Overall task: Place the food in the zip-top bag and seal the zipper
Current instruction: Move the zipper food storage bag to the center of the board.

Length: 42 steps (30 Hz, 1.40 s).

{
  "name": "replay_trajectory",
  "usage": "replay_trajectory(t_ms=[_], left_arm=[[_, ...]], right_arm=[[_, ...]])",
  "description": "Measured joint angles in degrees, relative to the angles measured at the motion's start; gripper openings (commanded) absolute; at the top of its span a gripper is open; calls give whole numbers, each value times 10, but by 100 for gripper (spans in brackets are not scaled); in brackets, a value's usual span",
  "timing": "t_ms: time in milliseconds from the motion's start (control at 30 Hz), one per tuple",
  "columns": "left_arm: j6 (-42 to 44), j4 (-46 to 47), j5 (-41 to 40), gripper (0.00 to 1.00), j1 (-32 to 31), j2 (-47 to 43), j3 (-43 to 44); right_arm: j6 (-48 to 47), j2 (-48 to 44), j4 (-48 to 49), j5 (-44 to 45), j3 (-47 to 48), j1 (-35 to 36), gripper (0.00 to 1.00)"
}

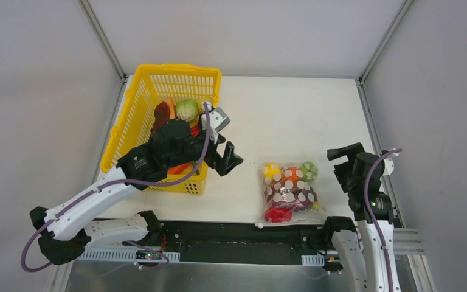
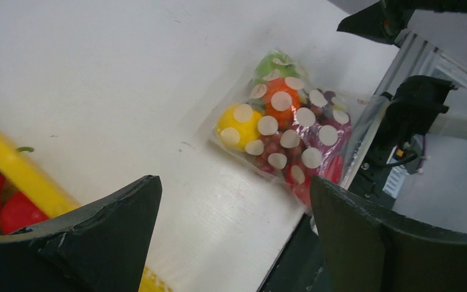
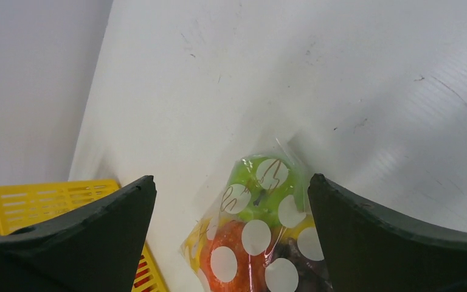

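Holds fingers [image 2: 97, 237] apart, empty, on left gripper [image 1: 231, 159] and right gripper [image 1: 335, 164]. Shows glossy toy fruits [image 1: 292, 177] in clear polka-dotted plastic bag [image 1: 287, 196], more in yellow lattice basket [image 1: 176, 70]; zipper [image 1: 292, 221] unconfirmed.

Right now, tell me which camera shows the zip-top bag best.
Left wrist: the zip-top bag lies mid-frame, close and almost whole, with its contents distinct. The top external view shows it whole but small. The right wrist view catches only one end, cut off at the bottom of the frame.
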Motion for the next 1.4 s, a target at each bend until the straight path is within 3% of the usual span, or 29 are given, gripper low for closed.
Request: replay_trajectory(t_ms=[200, 467, 833, 933, 1233, 1400], left_arm=[[-103, 18, 10, 91, -68, 155, 83], [-220, 33, 6, 90, -117, 287, 60], [-283, 78, 43, 81, -141, 365, 26], [-290, 89, 57, 73, -149, 389, 19], [-290, 71, 14, 73, -154, 409, 26], [-282, 56, 7, 72, -123, 408, 26]], right_arm=[[31, -10, -17, -33, -37, 0, 100], [36, 20, -35, -124, -96, 0, 100], [18, 47, 19, -234, -131, 0, 100], [16, 38, 27, -253, -140, 0, 100], [13, 37, 66, -328, -158, 0, 100], [15, 48, 101, -349, -165, 3, 99]])
